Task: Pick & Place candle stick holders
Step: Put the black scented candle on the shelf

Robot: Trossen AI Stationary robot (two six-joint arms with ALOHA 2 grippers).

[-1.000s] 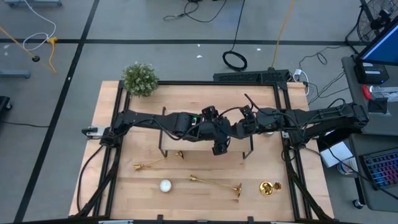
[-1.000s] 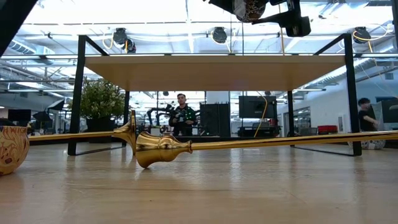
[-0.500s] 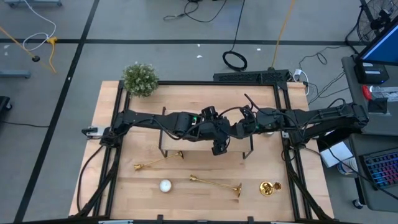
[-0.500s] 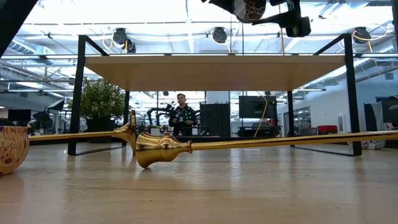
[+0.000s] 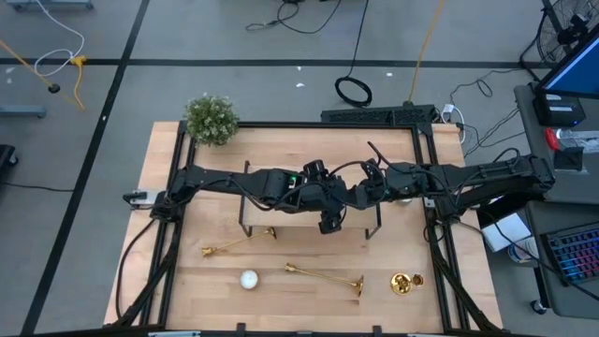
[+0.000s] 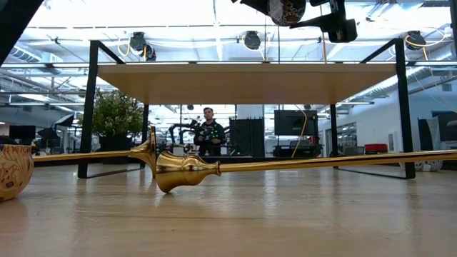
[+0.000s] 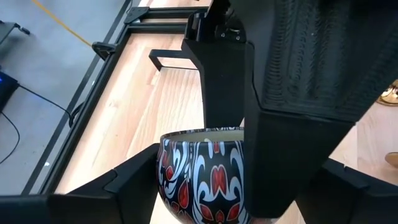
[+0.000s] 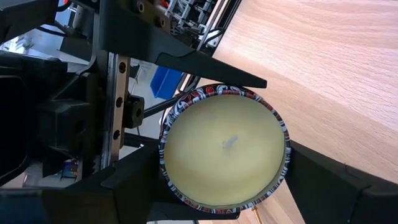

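Two candle stick holders (image 5: pixel 326 277) lie flat, stems slanting across the lower frame, while both tools, left tool (image 7: pixel 205 186) and right tool (image 8: pixel 224 155), clamp one patterned candle cup (image 8: pixel 225 148) at centre.

no readable text, labels or numbers anywhere.

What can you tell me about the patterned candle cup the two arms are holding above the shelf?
The candle cup is a small round cup with a red, white and dark blue swirl pattern on its wall and pale yellow wax with a short wick inside. It hangs in the air over the wooden shelf, apart from it. The right claw grips its sides, and the left claw brackets it too, so both arms meet at it.
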